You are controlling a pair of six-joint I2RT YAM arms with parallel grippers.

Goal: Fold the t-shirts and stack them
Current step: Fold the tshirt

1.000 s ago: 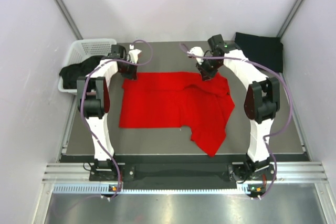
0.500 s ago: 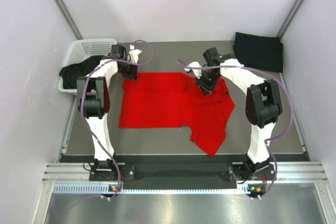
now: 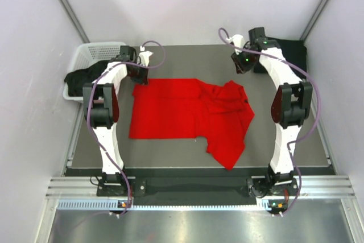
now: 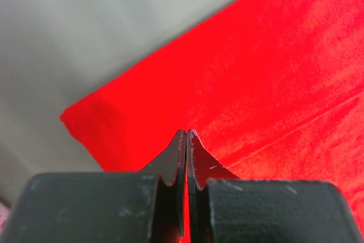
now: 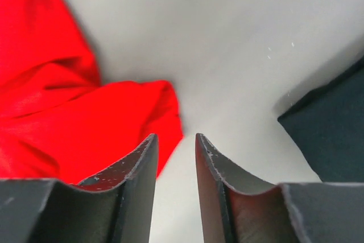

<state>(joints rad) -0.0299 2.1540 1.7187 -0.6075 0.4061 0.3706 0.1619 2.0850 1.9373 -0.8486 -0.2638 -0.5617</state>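
My left gripper is pinched shut at the far left corner of the red t-shirt, which lies rumpled on the table, though I cannot tell whether cloth is caught, while my right gripper hangs slightly parted and empty between it and the black t-shirt, which is partly hidden behind my right arm.

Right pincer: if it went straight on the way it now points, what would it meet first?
Probably the bare table, in the gap between the red t-shirt and the black t-shirt; depth is unclear.
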